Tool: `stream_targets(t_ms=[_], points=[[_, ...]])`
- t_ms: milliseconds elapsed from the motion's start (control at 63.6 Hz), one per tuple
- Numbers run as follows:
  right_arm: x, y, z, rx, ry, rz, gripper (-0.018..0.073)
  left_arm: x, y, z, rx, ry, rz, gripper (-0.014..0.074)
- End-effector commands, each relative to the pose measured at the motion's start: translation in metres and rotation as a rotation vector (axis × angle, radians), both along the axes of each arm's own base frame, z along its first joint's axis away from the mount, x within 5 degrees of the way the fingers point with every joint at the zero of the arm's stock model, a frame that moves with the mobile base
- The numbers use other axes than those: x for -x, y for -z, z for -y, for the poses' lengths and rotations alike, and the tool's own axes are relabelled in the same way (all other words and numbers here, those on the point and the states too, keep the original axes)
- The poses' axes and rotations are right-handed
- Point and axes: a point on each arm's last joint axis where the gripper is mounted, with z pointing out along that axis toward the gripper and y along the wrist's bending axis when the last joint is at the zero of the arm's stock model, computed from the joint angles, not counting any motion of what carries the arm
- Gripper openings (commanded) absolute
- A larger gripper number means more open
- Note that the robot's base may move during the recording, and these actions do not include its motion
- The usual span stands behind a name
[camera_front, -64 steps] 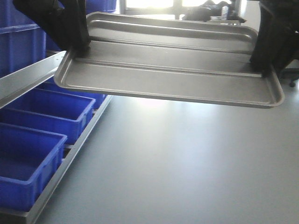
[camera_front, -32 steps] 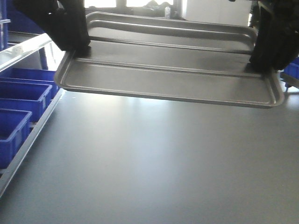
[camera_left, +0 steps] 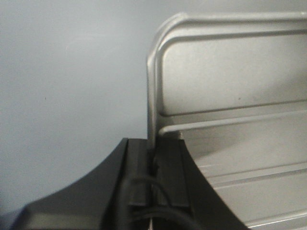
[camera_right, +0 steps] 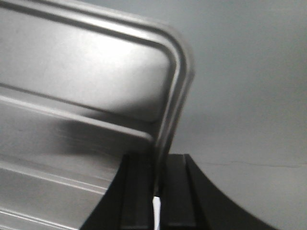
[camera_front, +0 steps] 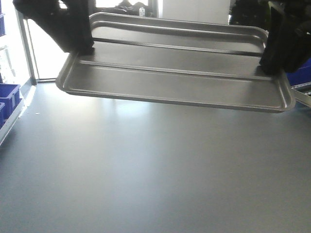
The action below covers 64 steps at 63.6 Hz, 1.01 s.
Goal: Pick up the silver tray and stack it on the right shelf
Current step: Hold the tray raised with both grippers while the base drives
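Between clamped fingers (camera_left: 136,167), the silver tray (camera_left: 230,81)

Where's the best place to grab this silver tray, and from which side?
The low rim at each short end, coming from outside: the tray is long and flat, so the left gripper and right gripper pinching opposite rims likely keep it level.

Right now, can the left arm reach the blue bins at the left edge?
Probably not. The left gripper is clamped on the rim of the silver tray, which the right gripper holds too, and the blue bins sit low, far aside.
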Motion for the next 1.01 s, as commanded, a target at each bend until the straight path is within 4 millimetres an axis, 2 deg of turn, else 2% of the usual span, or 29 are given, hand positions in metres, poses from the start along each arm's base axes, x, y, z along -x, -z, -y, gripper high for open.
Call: stream_targets(t_ms=[0,990], points=[[0.0017,-0.0193,0.0041,0.014,-0.032,0.089,0.0057,0.0023,-0.0249,-0.0053,0.035,0.014,0.106,-0.0093],[0.0009,-0.0185,0.0037,0.014,-0.032,0.088,0.0057,0.0013,-0.0238,-0.0051,0.033,0.012,0.104,-0.0093]])
